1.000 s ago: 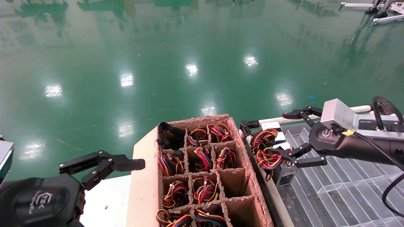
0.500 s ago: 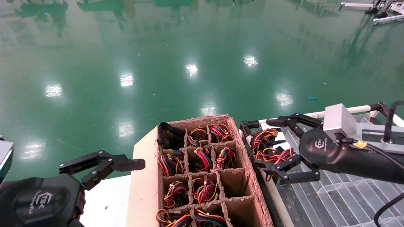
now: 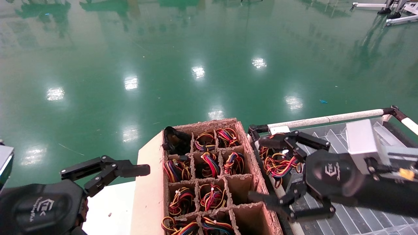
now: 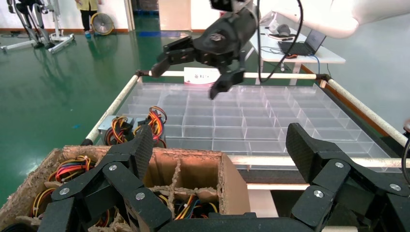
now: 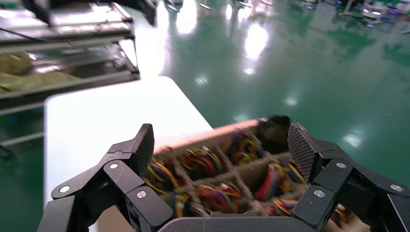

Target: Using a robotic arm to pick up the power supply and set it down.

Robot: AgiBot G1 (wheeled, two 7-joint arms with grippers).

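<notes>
Two power supplies [image 3: 283,164], silver boxes with looped coloured wires, lie in the clear tray's corner nearest the box; the left wrist view shows them too [image 4: 135,126]. More power supplies fill the cardboard box's cells [image 3: 209,164], mostly seen as wire bundles [image 5: 208,162]. My right gripper [image 3: 261,169] hangs open and empty over the box's right wall, in front of the two set-down units. It also appears in the left wrist view [image 4: 183,82] and the right wrist view [image 5: 220,145]. My left gripper [image 4: 217,150] is open and parked at the lower left.
The cardboard box [image 3: 150,182] stands on a white table [image 3: 111,209]; two cells along its right side [image 3: 241,184] are empty. The divided clear tray [image 3: 329,135] sits in a white-railed frame [image 3: 326,119]. Green floor lies beyond.
My right gripper, open and empty, has swung from above the tray toward the cardboard box, leaving the power supplies lying in the tray. The left arm has not moved.
</notes>
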